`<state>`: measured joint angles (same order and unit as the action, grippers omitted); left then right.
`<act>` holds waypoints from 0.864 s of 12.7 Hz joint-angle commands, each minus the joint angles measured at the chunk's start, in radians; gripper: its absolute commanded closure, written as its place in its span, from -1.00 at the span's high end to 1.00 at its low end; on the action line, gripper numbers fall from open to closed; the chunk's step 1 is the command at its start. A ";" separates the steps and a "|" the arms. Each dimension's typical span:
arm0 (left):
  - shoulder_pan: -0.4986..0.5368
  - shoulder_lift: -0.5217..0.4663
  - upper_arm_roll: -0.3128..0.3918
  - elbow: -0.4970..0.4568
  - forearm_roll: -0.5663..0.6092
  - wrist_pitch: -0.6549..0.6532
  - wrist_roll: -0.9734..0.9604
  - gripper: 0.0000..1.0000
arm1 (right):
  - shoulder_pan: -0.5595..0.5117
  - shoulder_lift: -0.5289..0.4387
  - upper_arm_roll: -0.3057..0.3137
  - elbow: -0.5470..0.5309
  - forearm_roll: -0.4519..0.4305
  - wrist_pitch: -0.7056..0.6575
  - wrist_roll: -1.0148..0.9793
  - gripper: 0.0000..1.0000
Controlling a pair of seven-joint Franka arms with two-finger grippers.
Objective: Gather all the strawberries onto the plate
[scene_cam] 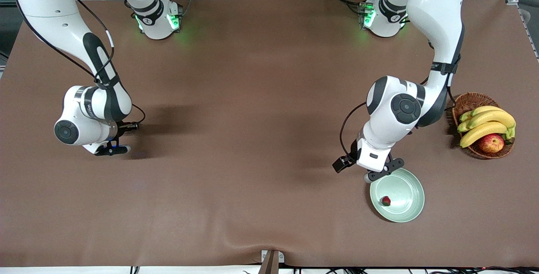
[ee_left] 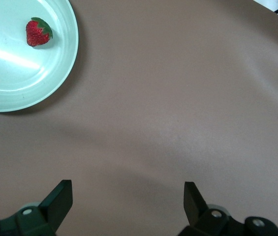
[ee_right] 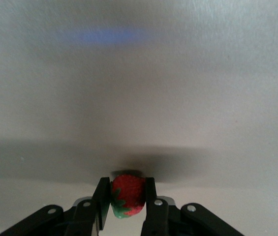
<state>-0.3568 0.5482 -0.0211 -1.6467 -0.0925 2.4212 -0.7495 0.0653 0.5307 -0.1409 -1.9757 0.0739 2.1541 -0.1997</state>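
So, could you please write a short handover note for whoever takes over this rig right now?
Right gripper: down at the table near the right arm's end, shut on a strawberry.
Left gripper: open and holding nothing, just beside the plate.
Plate: toward the left arm's end of the table, nearer to the front camera than the wicker basket of bananas and an apple.
Done: one strawberry lies in the plate.
Left: carry the gripped strawberry over to the plate and release it. No third strawberry shows in any view, so look for it.
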 commanded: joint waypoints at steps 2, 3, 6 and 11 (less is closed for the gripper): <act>-0.001 0.002 0.000 0.004 0.016 0.001 0.002 1.00 | -0.002 -0.012 0.088 0.171 0.082 -0.008 -0.009 -1.00; -0.001 0.006 0.000 0.005 0.016 0.001 0.001 1.00 | -0.001 -0.014 0.121 0.198 0.142 -0.008 -0.003 -1.00; -0.001 0.006 0.000 0.007 0.014 0.001 -0.005 1.00 | 0.077 -0.006 0.185 0.215 0.408 -0.002 0.048 -1.00; -0.026 0.050 0.000 0.067 0.010 0.001 -0.178 1.00 | 0.324 0.067 0.185 0.218 0.736 0.050 0.051 -1.00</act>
<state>-0.3611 0.5657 -0.0226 -1.6219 -0.0925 2.4224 -0.8484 0.3347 0.5527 0.0510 -1.7676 0.7363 2.1671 -0.1529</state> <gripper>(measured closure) 0.000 0.670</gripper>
